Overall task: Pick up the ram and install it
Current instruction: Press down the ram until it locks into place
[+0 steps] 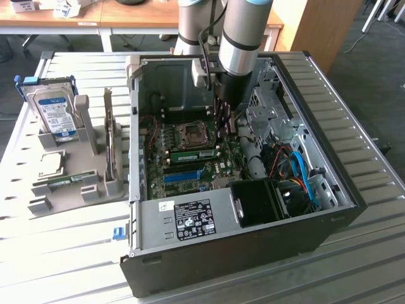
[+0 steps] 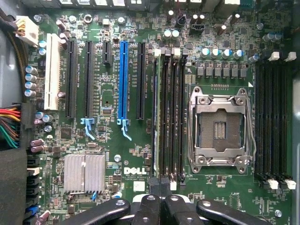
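The ram (image 1: 193,156) is a thin green stick standing on edge in a slot on the motherboard, just beside the CPU socket (image 1: 191,133). In the wrist view the ram (image 2: 155,117) appears edge-on in the slot nearest the blue strip (image 2: 123,79). My gripper (image 1: 224,126) reaches down into the open computer case (image 1: 136,158) at one end of that slot. Its black fingers (image 2: 150,206) are shut against each other, and the gripper (image 2: 161,187) sits right over the end of the ram. I cannot tell whether it touches the stick.
Black empty memory slots (image 2: 176,112) lie beside the ram, with more (image 2: 274,122) past the socket (image 2: 219,126). A black box (image 1: 256,202) and cables (image 1: 297,171) crowd the case. Outside it, a grey holder (image 1: 95,183) carries a hard drive (image 1: 56,114) and another green stick (image 1: 66,180).
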You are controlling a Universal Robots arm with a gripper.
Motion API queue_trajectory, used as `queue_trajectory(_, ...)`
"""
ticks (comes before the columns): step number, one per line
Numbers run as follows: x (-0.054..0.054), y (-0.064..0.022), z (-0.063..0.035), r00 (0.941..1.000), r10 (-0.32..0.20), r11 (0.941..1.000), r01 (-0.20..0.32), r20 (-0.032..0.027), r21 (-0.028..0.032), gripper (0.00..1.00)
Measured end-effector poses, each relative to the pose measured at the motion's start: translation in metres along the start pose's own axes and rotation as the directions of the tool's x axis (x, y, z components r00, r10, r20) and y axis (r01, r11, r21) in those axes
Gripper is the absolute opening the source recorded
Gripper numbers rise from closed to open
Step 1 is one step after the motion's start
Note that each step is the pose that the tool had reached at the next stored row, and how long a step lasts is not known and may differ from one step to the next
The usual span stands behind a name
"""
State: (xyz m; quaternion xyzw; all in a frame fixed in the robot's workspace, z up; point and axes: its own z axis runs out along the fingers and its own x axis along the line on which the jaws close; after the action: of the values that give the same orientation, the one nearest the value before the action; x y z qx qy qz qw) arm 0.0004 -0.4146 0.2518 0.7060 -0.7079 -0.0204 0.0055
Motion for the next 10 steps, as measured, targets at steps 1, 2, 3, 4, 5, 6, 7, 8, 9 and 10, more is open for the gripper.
queue_trajectory(1,0.000,0.0000,0.0000,1.0000,0.000,1.0000,0.000,-0.0001,0.0000,0.11)
queue_trajectory(2,0.000,0.0000,0.0000,1.0000,0.000,1.0000,0.000,-0.0001,0.0000,0.11)
queue_trajectory(3,0.000,0.0000,-0.0001,1.0000,0.000,1.0000,0.000,-0.0001,0.0000,0.11)
queue_trajectory(4,0.000,0.0007,-0.0001,1.0000,0.000,1.0000,0.000,-0.0001,0.0000,0.11)
queue_trajectory(5,0.000,0.0026,0.0000,1.0000,0.000,1.0000,0.000,-0.0003,-0.0001,0.11)
queue_trajectory(6,0.000,0.0047,0.0001,1.0000,0.000,1.0000,0.000,-0.0003,0.0000,0.11)
queue_trajectory(7,0.000,0.0070,0.0002,1.0000,0.000,1.0000,0.000,-0.0004,0.0000,0.11)
queue_trajectory(8,0.000,0.0096,0.0003,1.0000,0.000,1.0000,0.000,-0.0003,0.0000,0.11)
queue_trajectory(9,0.000,0.0124,0.0005,1.0000,0.000,1.0000,0.000,-0.0002,0.0001,0.11)
queue_trajectory(10,0.000,0.0153,0.0006,1.0000,0.000,1.0000,0.000,-0.0001,0.0003,0.11)
